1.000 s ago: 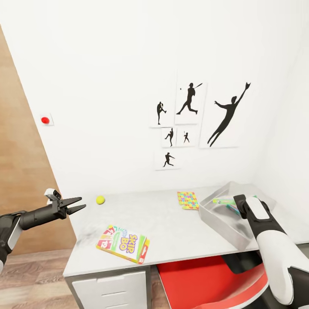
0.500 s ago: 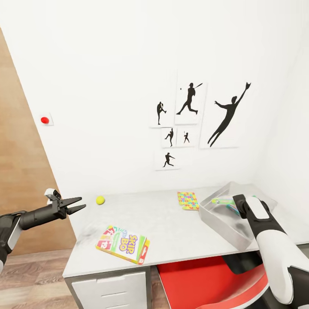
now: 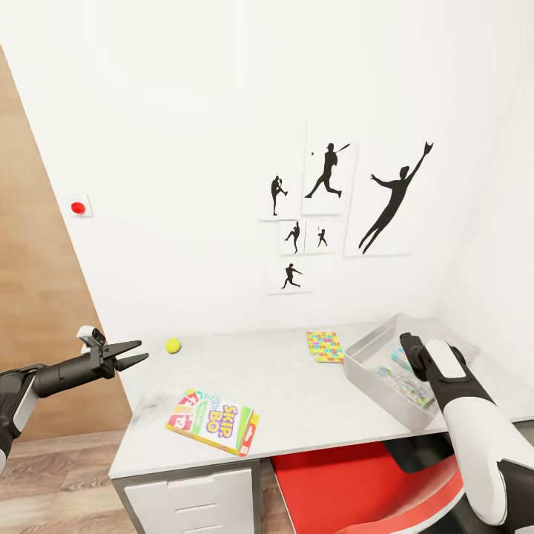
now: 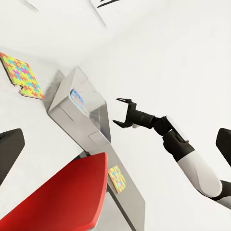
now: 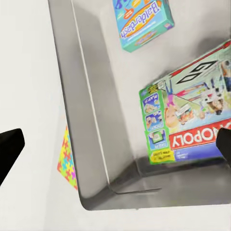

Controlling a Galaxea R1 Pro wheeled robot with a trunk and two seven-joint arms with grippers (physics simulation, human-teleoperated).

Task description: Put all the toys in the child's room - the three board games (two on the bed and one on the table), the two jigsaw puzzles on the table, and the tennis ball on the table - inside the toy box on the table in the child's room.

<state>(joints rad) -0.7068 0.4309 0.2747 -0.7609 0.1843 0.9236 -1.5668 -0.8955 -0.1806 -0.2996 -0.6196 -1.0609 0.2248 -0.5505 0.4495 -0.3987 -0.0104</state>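
The grey toy box (image 3: 365, 345) stands at the table's (image 3: 297, 397) right end. My right gripper (image 4: 126, 113) hovers open above it, its fingertips (image 5: 9, 147) spread wide and holding nothing. In the box lie two board games, a Monopoly one (image 5: 192, 115) and a teal one (image 5: 144, 21). A third, yellow-green-red board game (image 3: 213, 420) rests near the table's front edge. One jigsaw puzzle (image 3: 325, 345) lies just left of the box, another (image 4: 117, 177) on the lower grey section. The tennis ball (image 3: 173, 345) sits at the back left, a short way right of my open left gripper (image 3: 132, 354).
A red chair (image 3: 356, 482) is tucked under the table in front of me, beside white drawers (image 3: 193, 497). A wooden panel (image 3: 37, 297) stands to the left. The white wall behind the table carries black silhouette pictures (image 3: 326, 178).
The pale blue-green board game that hung at my right gripper near the box's rim has dropped and now lies on the box floor. The left arm has not moved.
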